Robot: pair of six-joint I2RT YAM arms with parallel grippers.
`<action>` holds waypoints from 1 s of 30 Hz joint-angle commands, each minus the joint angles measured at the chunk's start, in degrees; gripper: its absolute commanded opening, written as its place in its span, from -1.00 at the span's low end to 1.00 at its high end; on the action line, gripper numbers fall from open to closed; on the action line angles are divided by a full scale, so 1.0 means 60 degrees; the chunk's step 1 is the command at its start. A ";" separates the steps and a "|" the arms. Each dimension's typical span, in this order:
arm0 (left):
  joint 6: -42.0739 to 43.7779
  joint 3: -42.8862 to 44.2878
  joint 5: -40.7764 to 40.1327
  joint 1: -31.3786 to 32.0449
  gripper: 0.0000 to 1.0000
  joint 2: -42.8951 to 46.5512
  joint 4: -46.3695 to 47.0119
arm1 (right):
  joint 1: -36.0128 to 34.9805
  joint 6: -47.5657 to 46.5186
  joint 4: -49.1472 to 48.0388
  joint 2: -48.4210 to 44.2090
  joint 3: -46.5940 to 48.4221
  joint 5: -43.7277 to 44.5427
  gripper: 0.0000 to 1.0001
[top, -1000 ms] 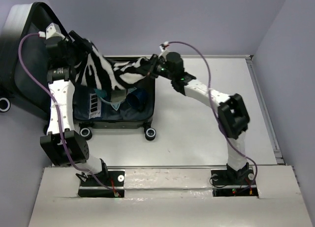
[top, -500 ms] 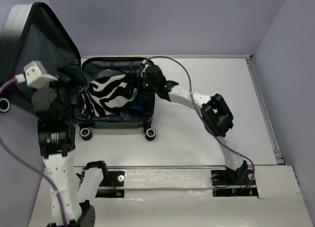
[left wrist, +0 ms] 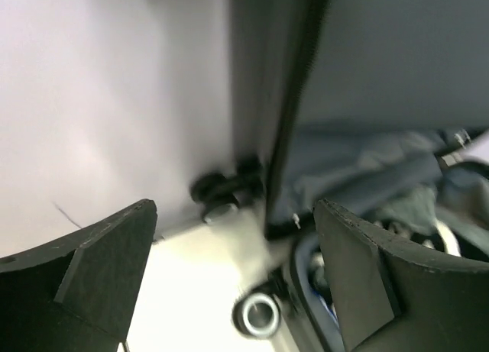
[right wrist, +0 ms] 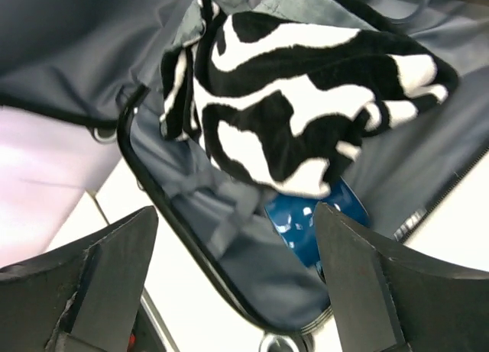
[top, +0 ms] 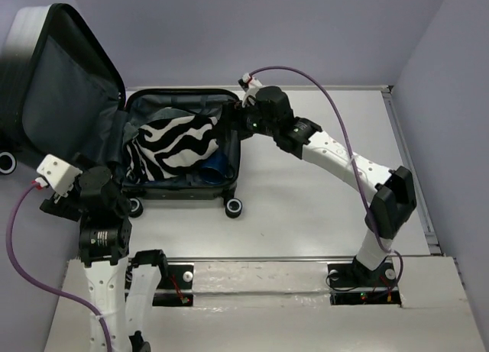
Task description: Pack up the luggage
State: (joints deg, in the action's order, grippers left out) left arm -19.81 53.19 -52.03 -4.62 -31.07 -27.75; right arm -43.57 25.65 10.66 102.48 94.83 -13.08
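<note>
The luggage (top: 229, 185) lies open on the table, its lid (top: 61, 100) leaning up at the far left with the dark grey lining showing. A zebra-print cloth (top: 179, 142) lies bunched in the base, over a blue object (top: 218, 167). My right gripper (top: 238, 117) hovers open at the base's right rim. In the right wrist view it (right wrist: 235, 209) is empty, above the cloth (right wrist: 290, 115) and the blue object (right wrist: 306, 222). My left gripper (top: 121, 193) is open and empty near the front-left wheel (top: 134, 207). The left wrist view (left wrist: 233, 207) faces the hinge side.
A second front wheel (top: 234, 207) sticks out at the base's near edge, and a lid wheel (top: 6, 163) at the far left. Lavender walls (top: 306, 31) close in the back and both sides. A metal rail (top: 409, 161) runs along the table's right edge.
Both grippers held the zebra cloth up over the case; it now lies in the base. The right gripper let go and moved to the rim. The left arm drew back toward the near left.
</note>
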 commanded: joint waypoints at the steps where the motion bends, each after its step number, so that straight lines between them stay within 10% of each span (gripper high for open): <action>1: 0.1278 0.0128 -0.2574 -0.0092 0.92 -0.0808 0.2702 | -0.0004 -0.1167 0.0173 -0.0831 -0.1254 0.0042 0.75; 10: 0.2508 0.0379 -0.2900 -0.1148 0.73 -0.4180 0.3991 | 0.0670 -0.1360 -0.0442 -0.1377 -0.2884 -0.0325 0.87; 24: 0.2980 0.1843 -0.2198 -0.1486 -0.27 -0.5588 0.4273 | 0.0758 -0.0951 -0.0179 0.1918 -0.1172 0.0204 0.87; 27: 0.2907 0.1872 -0.1557 -0.1354 -0.88 -0.5472 0.4186 | 0.0758 -0.0745 -0.0179 0.2373 -0.1068 0.0348 0.21; 28: 0.2907 0.1887 -0.1422 -0.1267 -0.89 -0.5413 0.4156 | 0.0758 -0.0687 -0.0208 0.2432 -0.1184 0.0552 -0.43; 30: 0.2994 0.1873 -0.1478 -0.0582 -0.88 -0.5281 0.4170 | 0.0758 -0.0657 -0.0310 0.2461 -0.1302 0.0511 -0.84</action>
State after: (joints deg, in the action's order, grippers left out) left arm -3.92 62.35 -62.30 -12.99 -64.25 -4.10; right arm -39.27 22.68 9.72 117.12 86.39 -11.14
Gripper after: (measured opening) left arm 0.112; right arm 0.349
